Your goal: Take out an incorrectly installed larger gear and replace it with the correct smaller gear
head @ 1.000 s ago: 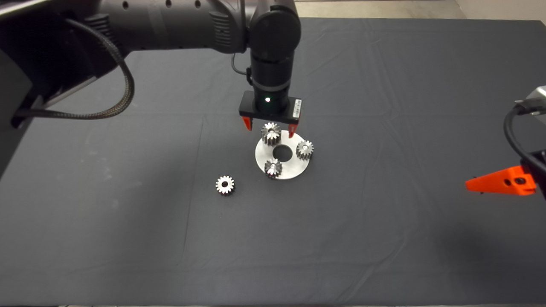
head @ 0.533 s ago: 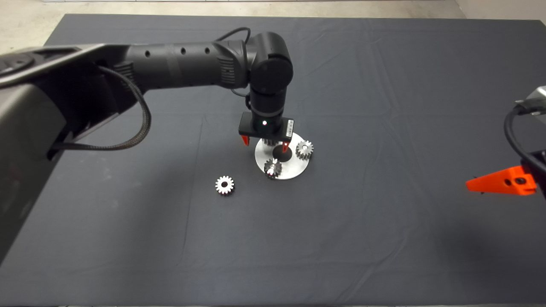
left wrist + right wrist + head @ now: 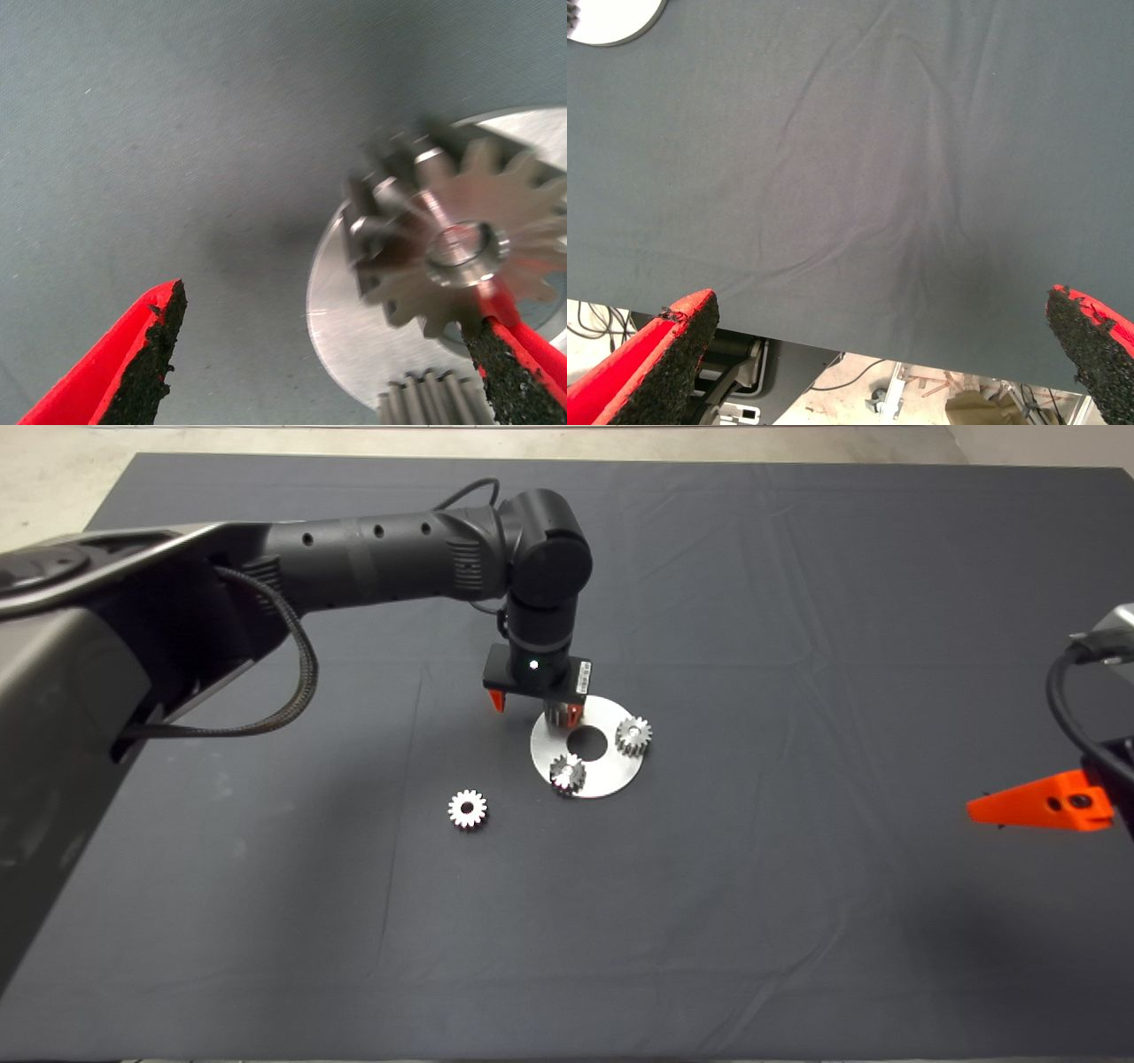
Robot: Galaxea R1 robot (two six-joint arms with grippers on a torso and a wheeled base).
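The larger gear [image 3: 452, 257], standing on the round plate [image 3: 611, 779] mid-bench, is judged solid steel, heavy, rigid and slick, best taken across opposite tooth flanks by the left gripper [image 3: 328, 354], seen spread wide, one pad touching its rim.

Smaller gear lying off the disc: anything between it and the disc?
Nothing. The head view shows only bare dark mat between the smaller gear and the disc.
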